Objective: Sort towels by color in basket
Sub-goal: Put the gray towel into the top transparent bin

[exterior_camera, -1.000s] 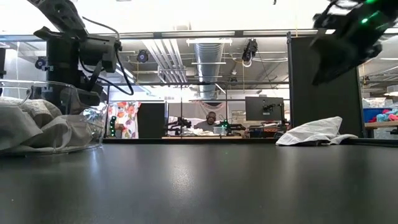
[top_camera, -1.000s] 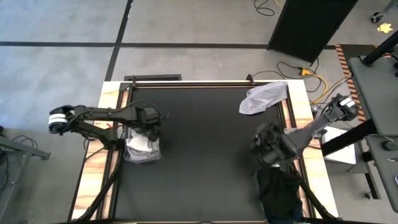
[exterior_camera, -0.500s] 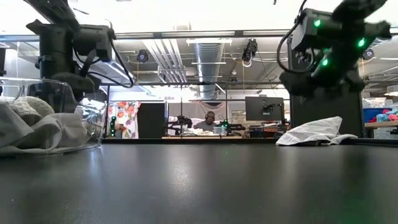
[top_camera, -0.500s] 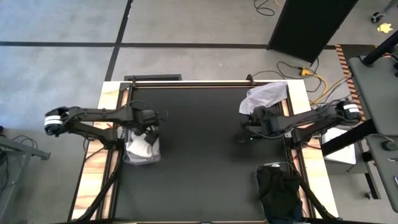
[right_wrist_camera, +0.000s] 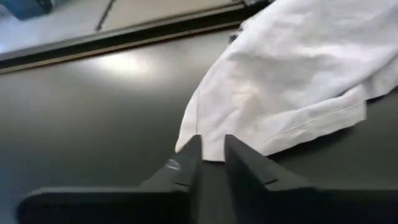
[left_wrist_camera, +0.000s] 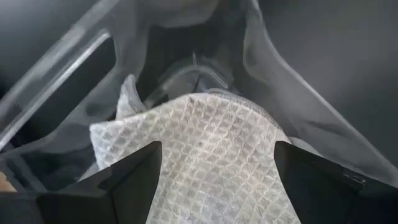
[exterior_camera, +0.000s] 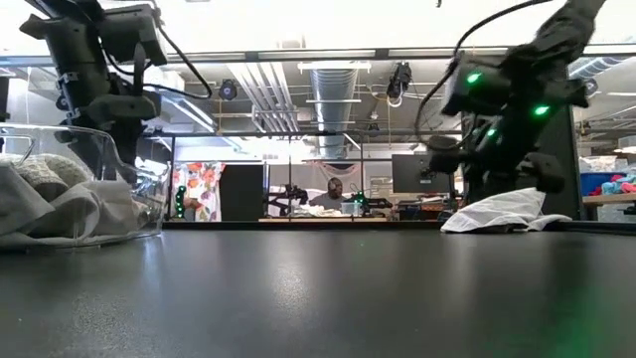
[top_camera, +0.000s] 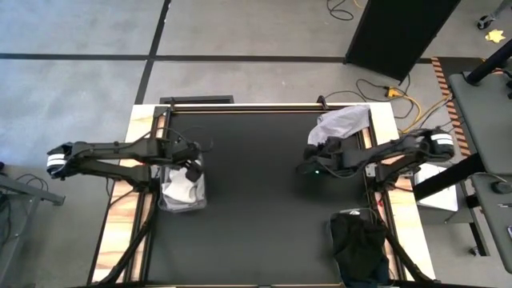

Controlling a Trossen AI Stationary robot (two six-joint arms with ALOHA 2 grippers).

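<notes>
- While the black table point(top_camera: 256, 200) serves as landmark, a clear basket point(top_camera: 182, 188) stands at its left edge, holding light grey and white towels point(top_camera: 181, 189); the left wrist view shows a waffle-weave cloth point(left_wrist_camera: 199, 155) lying on top inside the clear wall.
- Second container: a basket point(top_camera: 360, 248) at the table's near right corner, filled with dark towels point(top_camera: 362, 240).
- Loose item: a light grey towel point(top_camera: 342, 124), crumpled, lying at the table's far right corner, partly over the edge; in the low view it is a low pale heap point(exterior_camera: 502, 211) flat on the surface, with a stitched hem visible in the right wrist view point(right_wrist_camera: 292, 74).
- Left gripper point(top_camera: 190, 170): above the clear basket at the table's left edge; fingers point(left_wrist_camera: 134, 180) spread wide, holding nothing, with the waffle-weave cloth showing between them.
- Right gripper point(top_camera: 308, 166): over the table just beside the loose grey towel, on its inner side; fingers point(right_wrist_camera: 186, 165) drawn nearly together with a narrow gap, gripping nothing, tips near the towel's hem point(right_wrist_camera: 273, 134).
</notes>
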